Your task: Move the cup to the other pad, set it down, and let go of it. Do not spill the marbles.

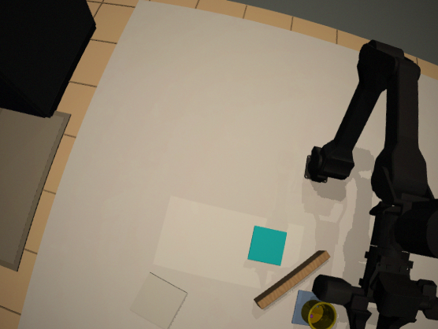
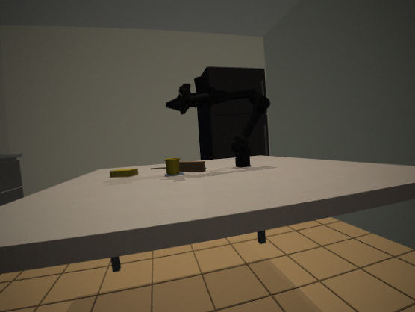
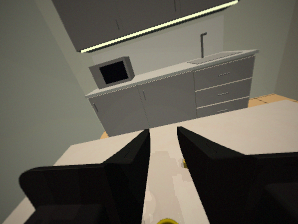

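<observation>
The yellow cup [image 1: 327,313] [image 2: 172,166] stands upright on the blue pad [image 1: 300,305] [image 2: 181,174], beside the arm in the top view. A purple marble [image 1: 311,316] shows in it; how many marbles it holds cannot be told. Part of a yellow rim shows at the bottom of the wrist view. The teal pad [image 1: 268,245] lies bare, across the wooden bar from the cup. My gripper [image 2: 166,104] [image 3: 163,132] is high above the table, partly open, with a narrow gap and nothing between the fingers. Its fingertips are cut off in the top view.
A wooden bar [image 1: 293,279] [image 2: 192,166] lies slantwise between the two pads. A yellow block [image 2: 124,172] [image 3: 185,163] lies on the table beyond the cup, mostly hidden by a finger in the wrist view. A flat pale square [image 1: 159,301] lies at lower left in the top view.
</observation>
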{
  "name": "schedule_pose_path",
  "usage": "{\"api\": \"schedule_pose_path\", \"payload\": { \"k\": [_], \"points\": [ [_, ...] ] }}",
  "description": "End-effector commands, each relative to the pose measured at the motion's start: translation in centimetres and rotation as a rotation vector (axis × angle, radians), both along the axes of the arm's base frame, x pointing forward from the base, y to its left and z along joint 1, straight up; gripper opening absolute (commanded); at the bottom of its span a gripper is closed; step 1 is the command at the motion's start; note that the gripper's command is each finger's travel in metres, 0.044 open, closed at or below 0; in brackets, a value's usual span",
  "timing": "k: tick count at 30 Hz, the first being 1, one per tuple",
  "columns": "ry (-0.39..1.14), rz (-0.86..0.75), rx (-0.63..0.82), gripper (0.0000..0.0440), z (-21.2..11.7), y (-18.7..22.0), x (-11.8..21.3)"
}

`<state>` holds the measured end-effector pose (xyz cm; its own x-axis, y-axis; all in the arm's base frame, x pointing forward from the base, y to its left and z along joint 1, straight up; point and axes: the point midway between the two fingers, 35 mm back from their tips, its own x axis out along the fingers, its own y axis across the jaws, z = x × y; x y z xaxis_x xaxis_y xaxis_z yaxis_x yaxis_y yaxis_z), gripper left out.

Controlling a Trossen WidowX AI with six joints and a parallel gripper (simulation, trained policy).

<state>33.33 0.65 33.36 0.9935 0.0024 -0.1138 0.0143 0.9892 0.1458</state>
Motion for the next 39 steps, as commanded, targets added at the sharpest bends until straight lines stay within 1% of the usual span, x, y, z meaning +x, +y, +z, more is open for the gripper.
{"api": "schedule_pose_path", "payload": {
  "k": [1, 20, 39],
  "points": [
    [0.029, 0.007, 0.040, 0.0133, 0.5, 0.3, 0.5],
    [0.237, -0.007, 0.244, 0.0142, 0.5, 1.5, 2.6],
    [0.470, -0.083, 0.469, 0.0162, -0.3, 3.0, 3.8]
  ]
}}
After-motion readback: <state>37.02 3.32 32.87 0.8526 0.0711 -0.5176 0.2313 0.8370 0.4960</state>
